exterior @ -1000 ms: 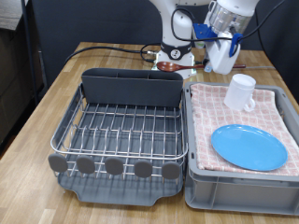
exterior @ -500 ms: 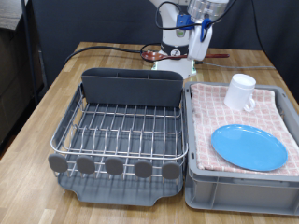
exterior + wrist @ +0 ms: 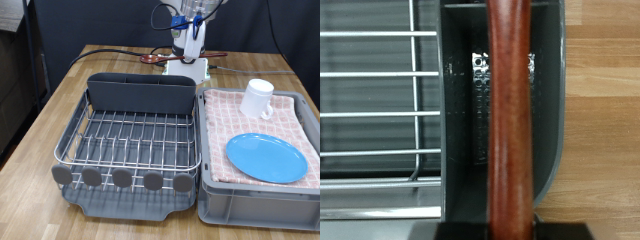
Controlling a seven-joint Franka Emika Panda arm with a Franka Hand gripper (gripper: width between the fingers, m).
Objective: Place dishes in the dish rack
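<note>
Light wooden plank surface (image 3: 60, 105), dark wall or panel behind it, some cables lying on the wood behind the dish rack (image 3: 130, 140). The rack is the landmark: dark grey plastic tray, silver wire grid (image 3: 130, 138) inside, tall grey cutlery box (image 3: 140, 94) along its far edge, round grey tabs (image 3: 120, 178) along its near edge. Nothing rests on the grid; no dish shows in the cutlery box in the exterior view. Just beside the rack, on the exterior view's right and touching or nearly touching it, stands a grey bin (image 3: 260, 195) lined with a pink checked cloth (image 3: 285, 115). On the cloth: a round flat light-blue plate (image 3: 266, 157) toward the bin's near end, and a white handled mug (image 3: 257, 98) toward the far end, apart from the plate. The tool (image 3: 188, 45) hangs above and just behind the far right corner of the rack, over the cutlery box end, pinching the reddish-brown wooden spoon (image 3: 165, 60), which lies roughly horizontal in the air, sticking out to both sides of the tool. Wrist view: spoon handle (image 3: 510, 120) runs straight down the frame over the open cutlery box, whose perforated floor is visible beneath; wire grid bars lie beside the box and bare wood shows on its other side.
</note>
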